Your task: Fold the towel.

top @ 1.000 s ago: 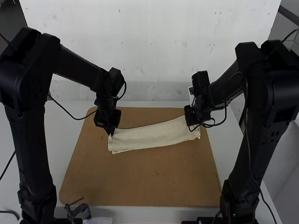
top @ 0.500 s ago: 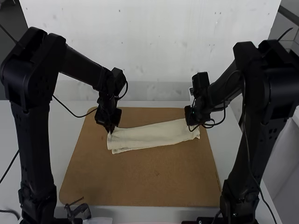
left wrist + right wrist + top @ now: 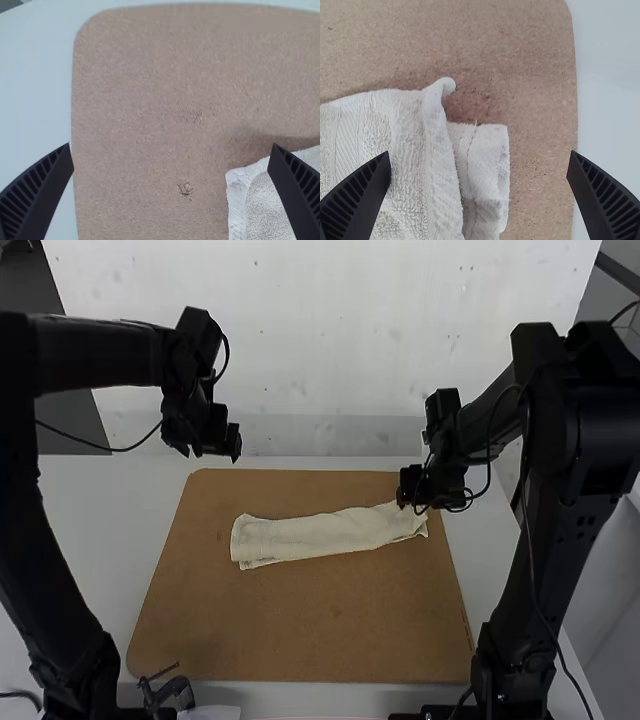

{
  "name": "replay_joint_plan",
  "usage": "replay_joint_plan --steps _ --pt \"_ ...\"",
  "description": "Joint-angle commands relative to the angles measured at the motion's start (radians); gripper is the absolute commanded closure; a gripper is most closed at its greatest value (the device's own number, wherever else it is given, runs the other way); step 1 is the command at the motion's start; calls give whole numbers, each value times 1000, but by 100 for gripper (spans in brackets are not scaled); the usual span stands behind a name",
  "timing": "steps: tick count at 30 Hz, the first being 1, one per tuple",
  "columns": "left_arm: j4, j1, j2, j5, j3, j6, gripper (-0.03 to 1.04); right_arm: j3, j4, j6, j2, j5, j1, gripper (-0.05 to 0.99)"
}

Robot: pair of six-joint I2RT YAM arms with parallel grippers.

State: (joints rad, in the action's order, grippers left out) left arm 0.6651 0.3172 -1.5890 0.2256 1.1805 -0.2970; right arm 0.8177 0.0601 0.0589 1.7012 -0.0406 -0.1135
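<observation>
The towel [image 3: 315,538] is cream, folded in a long narrow strip. The fingers of both grippers are apart.

The high view looks forward and down from above and behind the left arm [image 3: 100,355] and right arm [image 3: 560,520], taking in the whole brown board [image 3: 300,640]. The left wrist view looks down, nearer, on the board's far left corner and the towel's [image 3: 320,538] left end — the right wrist view, closer still, on its right end. Both share those parts with the high view.
</observation>
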Motion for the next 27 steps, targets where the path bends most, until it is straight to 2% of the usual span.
replay_joint_plan --steps 1,6,9,13,16,20,27 --pt "-21 -27 40 -60 5 27 0 63 50 -44 35 41 18 5" --pt "-67 -43 41 -65 -39 36 0 123 119 -85 124 41 14 6" --pt "-101 -56 52 -81 -64 53 0 152 144 -113 187 39 3 14" --pt "-104 -92 72 -149 -71 58 1 186 170 -139 259 16 -23 38" --pt "-111 -93 87 -158 -78 59 1 193 172 -142 272 -13 -41 60" --pt "-116 -109 112 -189 -88 75 1 202 172 -160 272 -15 -48 91" --pt "-156 -150 136 -255 -147 88 1 207 222 -148 242 -22 12 92"
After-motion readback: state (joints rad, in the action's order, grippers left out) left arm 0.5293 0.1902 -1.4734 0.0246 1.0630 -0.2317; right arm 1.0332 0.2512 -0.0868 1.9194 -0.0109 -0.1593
